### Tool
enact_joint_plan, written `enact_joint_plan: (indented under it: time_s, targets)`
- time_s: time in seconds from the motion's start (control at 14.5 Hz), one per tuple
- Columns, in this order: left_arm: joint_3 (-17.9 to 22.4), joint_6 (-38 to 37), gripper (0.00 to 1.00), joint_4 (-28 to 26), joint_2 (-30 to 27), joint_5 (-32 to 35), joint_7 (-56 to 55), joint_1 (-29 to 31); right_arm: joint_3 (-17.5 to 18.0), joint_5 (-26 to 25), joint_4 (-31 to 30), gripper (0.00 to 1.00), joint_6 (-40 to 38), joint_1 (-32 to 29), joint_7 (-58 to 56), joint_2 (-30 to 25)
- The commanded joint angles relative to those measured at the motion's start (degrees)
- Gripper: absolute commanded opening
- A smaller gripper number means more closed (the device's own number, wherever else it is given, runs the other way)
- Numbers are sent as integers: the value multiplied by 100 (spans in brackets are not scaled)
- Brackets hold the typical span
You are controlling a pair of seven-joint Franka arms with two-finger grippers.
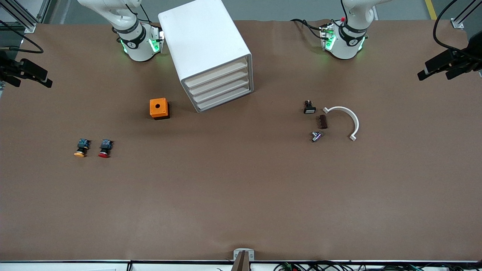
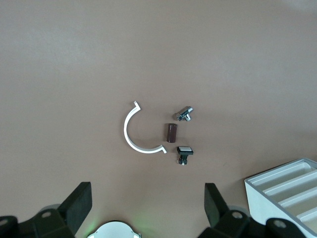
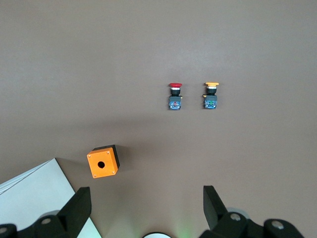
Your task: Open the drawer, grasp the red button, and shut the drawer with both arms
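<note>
The white cabinet [image 1: 205, 45] stands between the two arm bases, and all of its beige-fronted drawers [image 1: 222, 86] are shut. The red-capped button [image 1: 104, 148] [image 3: 175, 94] lies on its side toward the right arm's end of the table, beside an orange-capped one [image 1: 80, 148]. My right gripper [image 3: 146, 194] hangs open and empty high over the table by its base; the orange box [image 3: 103, 162] and a cabinet corner [image 3: 29, 198] show below it. My left gripper [image 2: 147, 192] is also open and empty, high over its own base. Both hands show in the front view.
An orange box with a hole [image 1: 159, 108] sits beside the cabinet. Toward the left arm's end lie a white curved bracket [image 1: 348, 118], a brown block [image 1: 323, 121], a small black switch [image 1: 309, 108] and a metal piece [image 1: 316, 136]. My black grippers hang at the table's ends.
</note>
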Motion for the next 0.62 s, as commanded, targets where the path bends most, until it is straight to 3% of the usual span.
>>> enact_joint_plan:
  time_s: [0.0,0.14,0.41,0.55]
  targets:
    - [-54,-110,100,142,94,244,26,-134,-63,52,-107,100,126,55,-51,-108]
    - [164,-101,100,142,147,674,-96,-677,-63,17,-63,100,135,73,-51,-108]
    - [1446,-93,100,159,200,694,-123,-1907,-71,52,34,100,-66,46,28,-125]
    - [1887,-93,100,159,200,694,-132,-2331,-80,52,16,100,-41,29,37,-143]
